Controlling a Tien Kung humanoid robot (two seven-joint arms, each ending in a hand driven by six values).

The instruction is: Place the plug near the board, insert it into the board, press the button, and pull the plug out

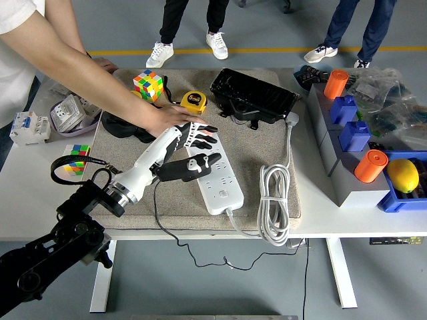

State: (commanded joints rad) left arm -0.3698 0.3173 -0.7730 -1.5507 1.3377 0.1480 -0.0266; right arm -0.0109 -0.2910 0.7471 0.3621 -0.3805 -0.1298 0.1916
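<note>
The power board (217, 175) was a long, smooth white plastic strip with rows of small holes. It lay slanted on a rough tan mat (253, 143) that covered the middle of the white table (27, 207). The plug (189, 169) was a black, boxy block with rounded corners. It sat on the board's left side, about midway along it, and a thin black wire (160, 220) ran from it toward the table's near edge and hung over.

The robot's left hand (189, 138) had black fingers and a shiny white wrist. Its fingers were spread flat over the far end of the board, just beyond the plug, and held nothing. A person's hand (167, 117) reached in from the far left corner and rested right by the robot's hand.

A thick white cord (273, 200) lay in loops on the mat beside the board. A black bumpy case (253, 97), a yellow tape measure (194, 101) and a bright puzzle cube (148, 85) sat near the far edge. Orange cups and blue boxes stood along the right edge.

The floor was gray with a yellow line (267, 49). Two people's legs stood beyond the table.
</note>
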